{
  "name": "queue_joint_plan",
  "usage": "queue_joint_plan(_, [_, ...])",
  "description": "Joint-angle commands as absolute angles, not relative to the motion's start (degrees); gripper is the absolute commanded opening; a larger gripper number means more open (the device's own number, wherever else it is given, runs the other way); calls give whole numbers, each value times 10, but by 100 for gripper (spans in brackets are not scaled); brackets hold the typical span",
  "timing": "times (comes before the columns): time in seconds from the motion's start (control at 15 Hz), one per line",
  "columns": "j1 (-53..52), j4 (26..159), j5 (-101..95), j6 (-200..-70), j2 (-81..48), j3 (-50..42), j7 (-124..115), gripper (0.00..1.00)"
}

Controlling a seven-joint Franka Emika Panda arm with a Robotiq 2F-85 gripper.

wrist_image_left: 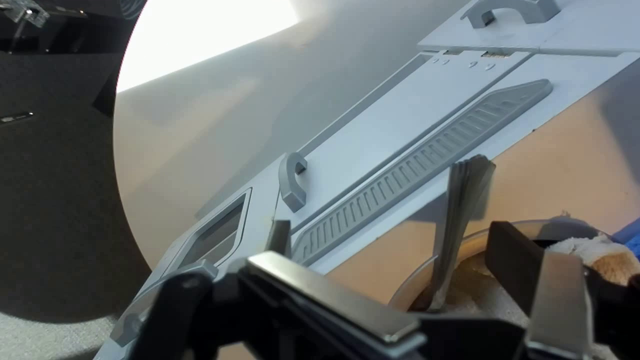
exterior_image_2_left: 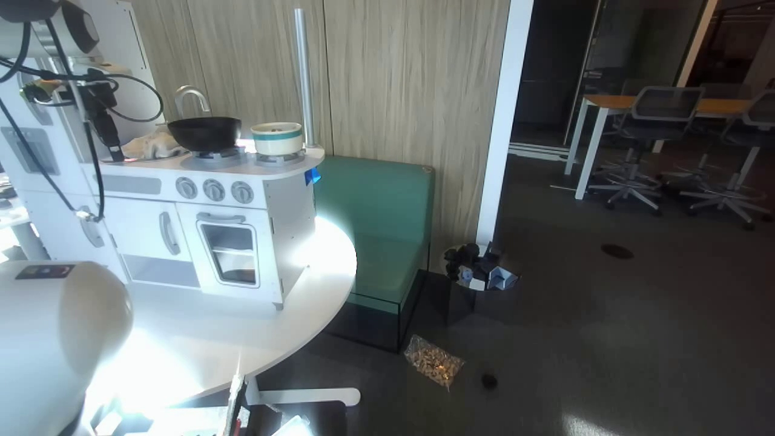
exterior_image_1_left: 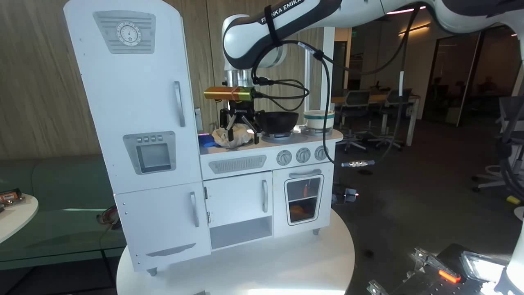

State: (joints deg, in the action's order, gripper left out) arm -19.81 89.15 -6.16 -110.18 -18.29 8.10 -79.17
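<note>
Gripper (exterior_image_1_left: 243, 137) poised, jaws spread wide, nothing pinched, near the countertop's (wrist_image_left: 560, 170) front edge! Just beside it, at the end toward the toy fridge (exterior_image_1_left: 127, 92), crumpled cloth (exterior_image_2_left: 154, 146) is heaped; by one low sideways swing the black pan (exterior_image_2_left: 209, 134) could be knocked.

Tan worktop (wrist_image_left: 560, 170), on toy kitchen (exterior_image_1_left: 237, 200): two burners (exterior_image_1_left: 278, 137), black wok (exterior_image_1_left: 277, 122) on one, white pot (exterior_image_1_left: 320, 121) on other; basin (wrist_image_left: 412, 286), heaped cloth (exterior_image_1_left: 221, 137) inside; blue item (exterior_image_1_left: 207, 140) beside cloth.

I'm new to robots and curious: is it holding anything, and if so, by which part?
Nothing is held: the fingers stand apart near the pale cloth.
</note>
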Motion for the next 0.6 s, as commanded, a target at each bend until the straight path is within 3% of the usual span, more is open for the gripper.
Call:
queue_joint_plan(0.0, [-198,847,-71,-1091,-204,81,-782,100])
queue_joint_plan(0.53, [-214,784,-66,-1084,-281,80,-773,98])
